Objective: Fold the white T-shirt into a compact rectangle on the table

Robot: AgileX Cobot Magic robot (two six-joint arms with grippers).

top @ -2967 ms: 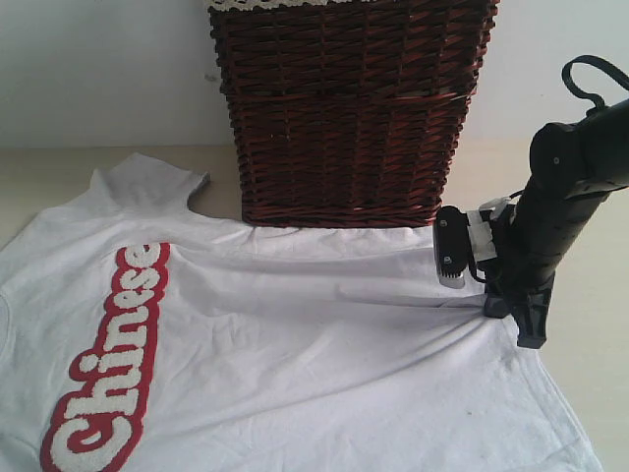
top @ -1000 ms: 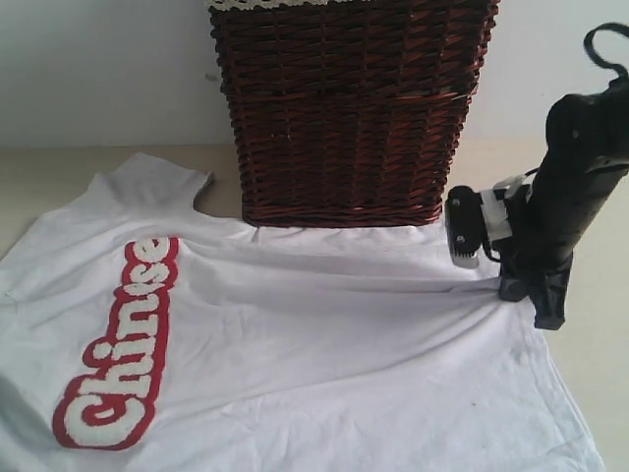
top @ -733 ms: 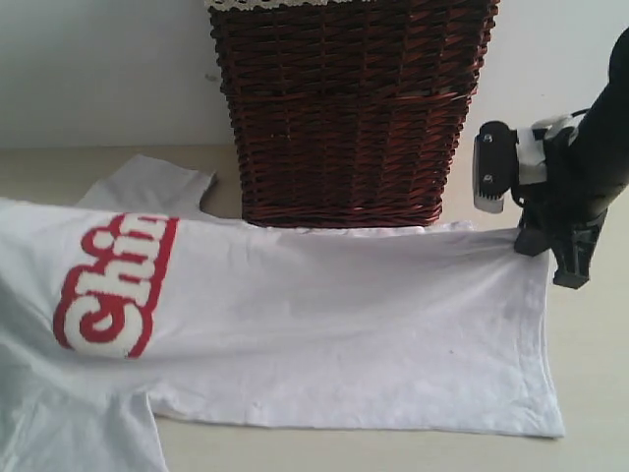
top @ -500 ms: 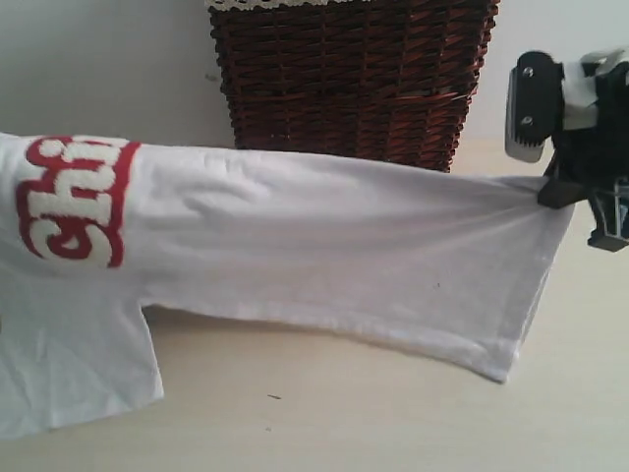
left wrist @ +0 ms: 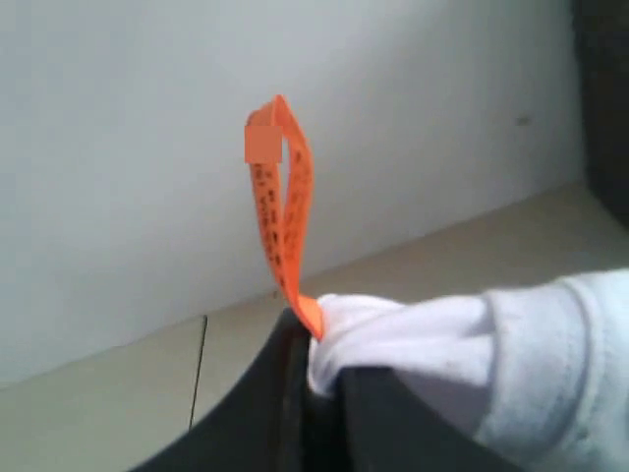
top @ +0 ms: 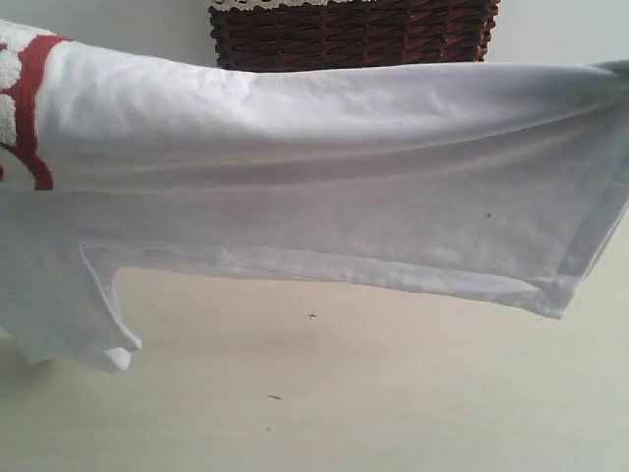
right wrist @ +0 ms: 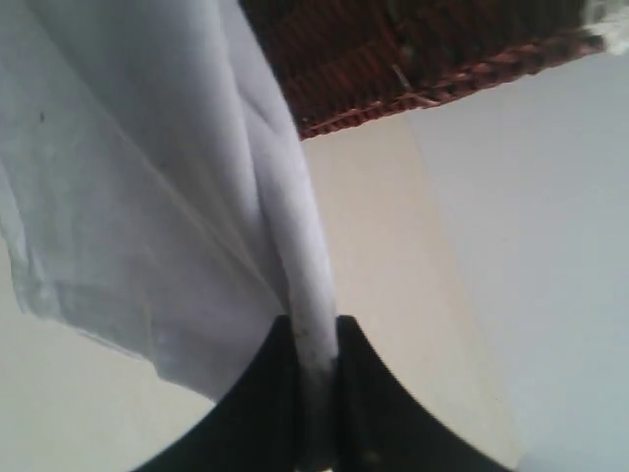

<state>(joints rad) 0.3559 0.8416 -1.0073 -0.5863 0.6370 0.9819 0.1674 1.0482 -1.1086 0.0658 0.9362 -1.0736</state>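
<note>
You hold the white T-shirt [top: 324, 187] up above the table [top: 344, 393], stretched across the exterior view from nine to three o'clock, likely so it hangs flat for a fold; the left gripper [left wrist: 316, 379] is clenched on cloth beside the orange tag [left wrist: 285, 216]; the right gripper [right wrist: 314, 385] pinches a bunched edge; the basket [top: 354, 34] sits at twelve o'clock.
</note>
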